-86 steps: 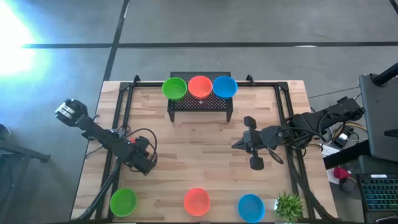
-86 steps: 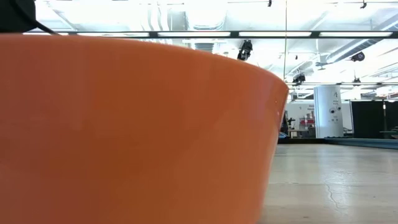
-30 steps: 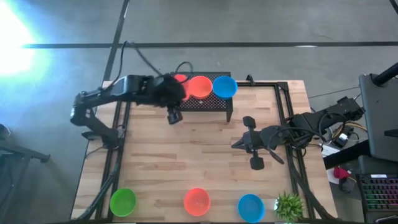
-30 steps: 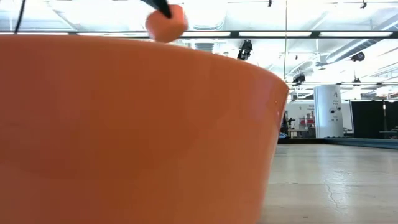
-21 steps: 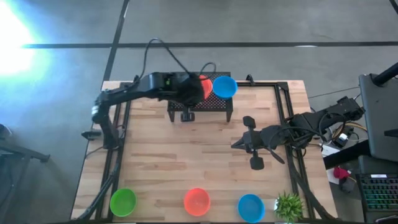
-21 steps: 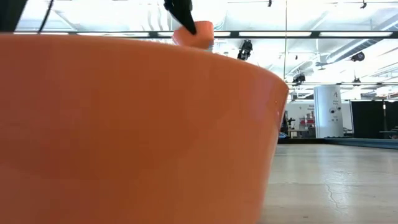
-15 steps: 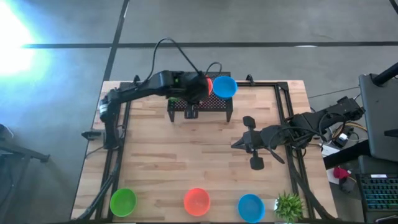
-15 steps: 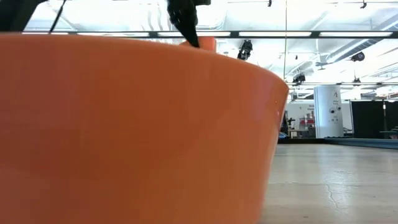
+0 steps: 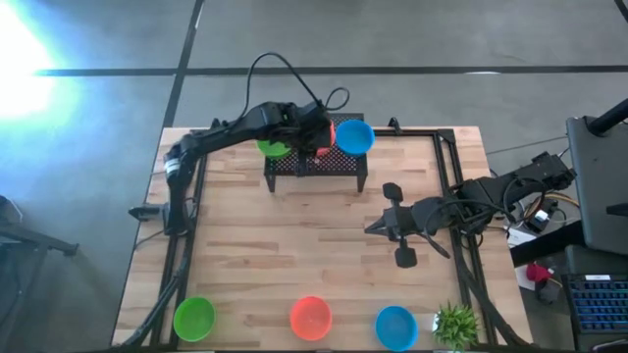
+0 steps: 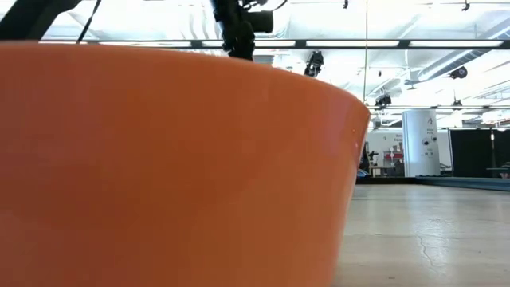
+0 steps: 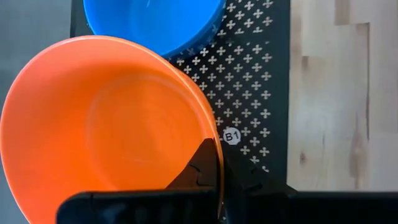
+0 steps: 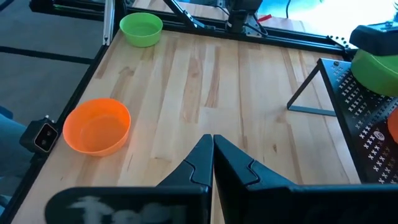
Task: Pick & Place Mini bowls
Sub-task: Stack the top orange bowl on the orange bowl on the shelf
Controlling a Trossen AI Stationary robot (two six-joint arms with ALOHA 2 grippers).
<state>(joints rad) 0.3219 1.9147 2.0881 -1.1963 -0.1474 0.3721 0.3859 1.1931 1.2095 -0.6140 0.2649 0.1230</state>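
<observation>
My left gripper (image 9: 316,149) reaches over the black perforated rack (image 9: 343,167) at the table's far edge and is shut on an orange-red mini bowl (image 11: 106,124). That bowl sits between a green bowl (image 9: 272,148) and a blue bowl (image 9: 355,136) on the rack. Three more bowls stand along the near edge: green (image 9: 194,318), orange-red (image 9: 311,318) and blue (image 9: 395,327). My right gripper (image 9: 397,227) is shut and empty over the table's right half. My left gripper holds the orange-red bowl by its rim (image 11: 210,138), on the bowl's near side. One finger (image 11: 198,169) is inside the bowl and one (image 11: 244,179) outside. The fingers come from above, pointing down. The bowl is level, mouth up, over the rack; whether it rests there I cannot tell.
A small potted plant (image 9: 455,324) stands at the near right corner. The near orange-red bowl (image 10: 175,159) fills the low view. The rack carries a "B1" label (image 11: 231,136). Bare wooden table (image 9: 294,245) lies between the rack and the near bowls.
My left gripper has carried the orange-red bowl toward the table's right along the far edge, from over the green bowl to the rack's middle, and gone down with it. The green bowl shows again on the rack's left.
</observation>
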